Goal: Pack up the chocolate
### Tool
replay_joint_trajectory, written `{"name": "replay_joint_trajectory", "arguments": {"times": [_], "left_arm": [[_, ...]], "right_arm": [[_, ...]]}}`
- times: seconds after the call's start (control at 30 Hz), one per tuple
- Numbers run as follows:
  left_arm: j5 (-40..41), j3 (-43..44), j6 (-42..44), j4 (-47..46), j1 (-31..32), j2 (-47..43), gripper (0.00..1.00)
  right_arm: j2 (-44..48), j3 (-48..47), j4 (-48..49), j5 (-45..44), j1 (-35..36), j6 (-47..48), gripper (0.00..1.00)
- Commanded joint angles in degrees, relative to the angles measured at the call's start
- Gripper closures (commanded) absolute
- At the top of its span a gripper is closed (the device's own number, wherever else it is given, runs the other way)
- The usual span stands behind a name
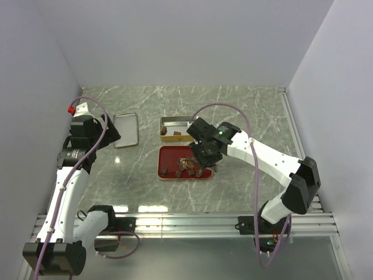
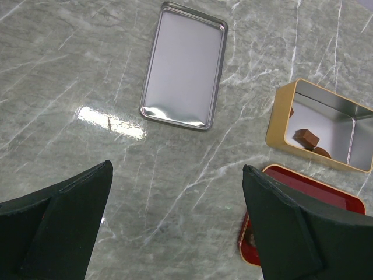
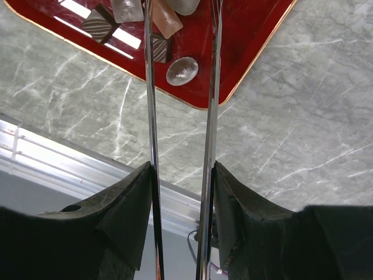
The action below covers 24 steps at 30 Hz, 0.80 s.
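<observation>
Above the red tray (image 1: 170, 155), the right arm (image 1: 262, 154) reaches down, jaws clamping tongs (image 3: 151, 116).

Lab test booth (plain white walls (image 1: 186, 41), marble-look table (image 1: 245, 111), aluminium rail (image 1: 186, 223))

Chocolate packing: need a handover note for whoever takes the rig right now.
Left gripper: open, empty, hovering above the table near the silver lid.
Right gripper: shut on the metal tongs, tips over the red tray; can't tell if they hold a piece.
Done: three chocolates visible in the gold tin.
Left: several loose chocolates on the tray to move into the tin; lid is off.
</observation>
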<state>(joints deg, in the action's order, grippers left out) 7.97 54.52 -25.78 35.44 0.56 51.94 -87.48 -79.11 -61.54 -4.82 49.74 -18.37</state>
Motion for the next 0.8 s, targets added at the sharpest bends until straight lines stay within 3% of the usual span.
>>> {"name": "replay_joint_trajectory", "arguments": {"times": [0.0,0.77], "left_arm": [[0.56,-0.12,-0.06,-0.2,-0.29,-0.7,0.0],[0.38,-0.47,0.38,0.15,-0.21,-1.49,0.01]], "right_arm": [[-0.58,0.36,2.39,-1.51,0.19,-0.53,0.49],[-0.85,2.82,1.42,-3.0,0.19,-1.58,0.52]]}}
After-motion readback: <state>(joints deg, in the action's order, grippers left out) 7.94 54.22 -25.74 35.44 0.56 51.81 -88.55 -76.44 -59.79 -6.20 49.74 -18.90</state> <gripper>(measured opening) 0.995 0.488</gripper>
